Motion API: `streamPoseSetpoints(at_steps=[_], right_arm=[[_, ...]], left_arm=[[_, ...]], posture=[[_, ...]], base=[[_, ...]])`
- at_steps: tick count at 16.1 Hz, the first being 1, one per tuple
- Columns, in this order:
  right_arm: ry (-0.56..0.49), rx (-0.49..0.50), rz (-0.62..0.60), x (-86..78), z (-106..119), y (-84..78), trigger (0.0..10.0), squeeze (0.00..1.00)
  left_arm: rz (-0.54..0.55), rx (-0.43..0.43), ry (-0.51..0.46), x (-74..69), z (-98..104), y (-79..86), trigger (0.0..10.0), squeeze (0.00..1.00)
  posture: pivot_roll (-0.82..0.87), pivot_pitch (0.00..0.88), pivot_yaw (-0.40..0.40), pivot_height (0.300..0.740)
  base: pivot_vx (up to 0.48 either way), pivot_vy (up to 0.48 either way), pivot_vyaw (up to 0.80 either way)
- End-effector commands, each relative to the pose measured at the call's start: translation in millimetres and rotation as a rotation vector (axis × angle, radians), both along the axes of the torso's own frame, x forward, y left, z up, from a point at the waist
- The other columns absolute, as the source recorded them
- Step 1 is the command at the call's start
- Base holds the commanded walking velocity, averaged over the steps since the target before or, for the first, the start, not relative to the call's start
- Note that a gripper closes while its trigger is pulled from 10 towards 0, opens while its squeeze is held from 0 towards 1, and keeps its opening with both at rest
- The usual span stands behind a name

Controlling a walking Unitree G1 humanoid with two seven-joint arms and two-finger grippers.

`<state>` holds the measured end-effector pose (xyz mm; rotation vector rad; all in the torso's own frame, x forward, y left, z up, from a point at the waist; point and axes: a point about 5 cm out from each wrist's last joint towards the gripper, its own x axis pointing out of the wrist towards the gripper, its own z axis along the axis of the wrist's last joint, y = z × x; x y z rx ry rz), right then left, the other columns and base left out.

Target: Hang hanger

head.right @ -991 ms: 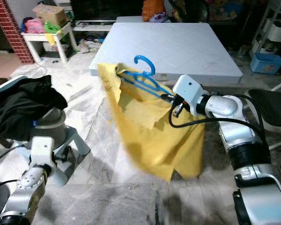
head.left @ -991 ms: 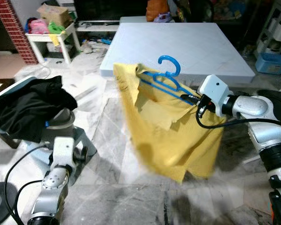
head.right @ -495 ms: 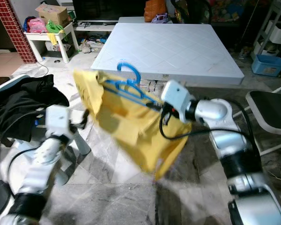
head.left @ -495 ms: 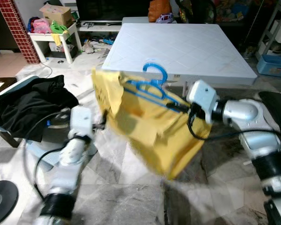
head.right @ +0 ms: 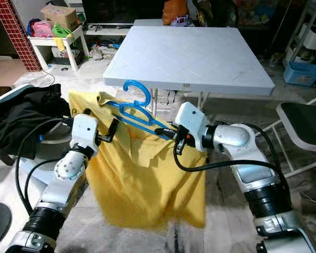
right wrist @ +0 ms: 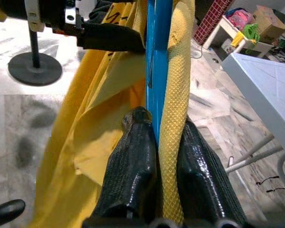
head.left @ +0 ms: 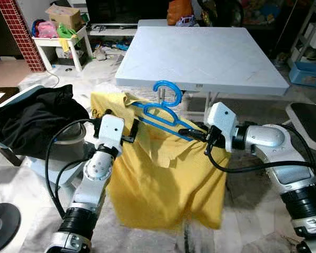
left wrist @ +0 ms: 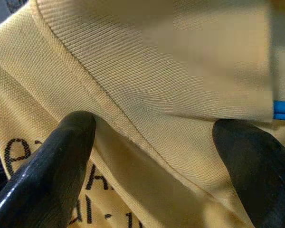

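Nearest the robot, a yellow shirt (head.left: 163,184) hangs in mid-air between the two arms, draped over a blue plastic hanger (head.left: 166,108) whose hook stands free above the cloth. The right gripper (right wrist: 156,142) has its fingers clamped together on one arm of the hanger, with a fold of the shirt's ribbed edge pinched alongside it. The left gripper (left wrist: 156,137) sits at the shirt's collar by the other end of the hanger; its fingers (left wrist: 52,166) stand apart with the collar seam running between them, not yet closed on it.

The shirt looks light and limp, so it will sag and may slide along the smooth plastic if tilted. The hanger is stiff and thin; it is best held on the arm near the neck, leaving the hook clear.

Beyond stands a white folding table (head.left: 210,58), and to the left a pile of black clothes (head.left: 31,118).
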<state>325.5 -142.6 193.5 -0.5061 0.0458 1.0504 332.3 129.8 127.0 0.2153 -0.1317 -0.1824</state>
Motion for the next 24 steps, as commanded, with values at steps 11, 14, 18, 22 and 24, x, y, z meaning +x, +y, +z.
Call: streamPoseSetpoints(at_steps=[11,14,18,22,24], right_arm=[[-0.067,0.074,0.008,-0.1,21.4,16.5,10.0,0.00],[-0.052,0.071,0.037,-7.4,23.2,13.0,10.0,0.00],[-0.036,0.058,0.022,-10.0,23.9,4.1,10.0,0.00],[-0.030,-0.008,-0.015,-8.5,11.0,0.6,10.0,0.00],[-0.038,-0.039,-0.053,-4.6,6.0,-1.1,10.0,0.00]], left_arm=[[0.062,-0.014,0.003,-1.3,2.1,-1.7,10.0,0.00],[0.109,-0.004,0.014,4.1,-0.3,8.7,10.0,0.00],[0.186,-0.020,0.015,12.0,1.3,26.6,0.0,0.00],[0.255,-0.023,-0.020,14.3,8.7,41.7,0.0,0.00],[0.258,-0.026,-0.027,14.2,8.8,43.0,0.0,0.00]], posture=[[-0.05,0.000,0.031,0.740],[-0.07,0.000,0.040,0.740],[-0.07,0.000,0.043,0.740],[-0.07,0.000,0.039,0.740],[-0.06,0.000,0.038,0.740]], base=[[0.000,0.000,0.00],[0.000,0.000,0.00],[0.000,0.000,0.00],[0.000,0.000,0.00],[0.000,0.000,0.00]])
